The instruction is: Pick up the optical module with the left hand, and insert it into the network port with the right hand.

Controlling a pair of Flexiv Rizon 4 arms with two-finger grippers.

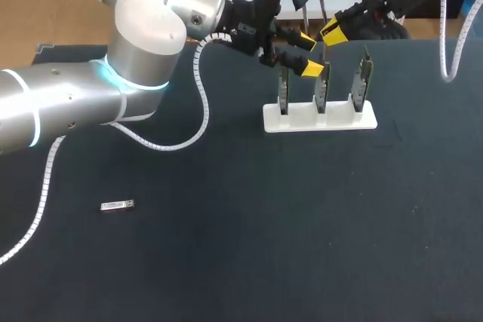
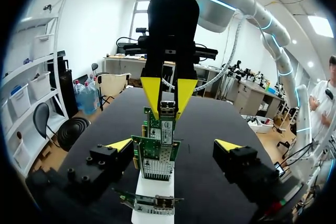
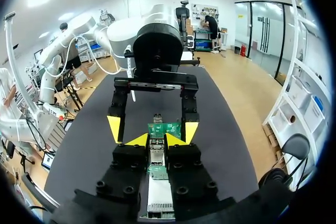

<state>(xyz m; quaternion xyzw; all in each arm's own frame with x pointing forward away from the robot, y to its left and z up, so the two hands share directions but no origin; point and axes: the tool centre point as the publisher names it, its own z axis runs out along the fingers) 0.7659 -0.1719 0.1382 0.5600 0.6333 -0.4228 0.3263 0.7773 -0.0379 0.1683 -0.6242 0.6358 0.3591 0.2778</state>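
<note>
Module (image 1: 117,205) lies flat on table (image 1: 302,231), front-left, long axis left-right, well apart from both grippers; left arm is nearer. Left gripper (image 1: 309,54) wide open, empty, beside card rack (image 1: 298,120). Right gripper (image 3: 157,140) pinches silver piece (image 3: 157,153) by a card (image 3: 164,128), maybe another module.

No legible text or labels

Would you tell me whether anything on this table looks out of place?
Yes: a small silver module lies flat and alone on the table, far from the white card rack, while the open left tool and the right tool, shut on a silver piece, are both up at the cards.
</note>
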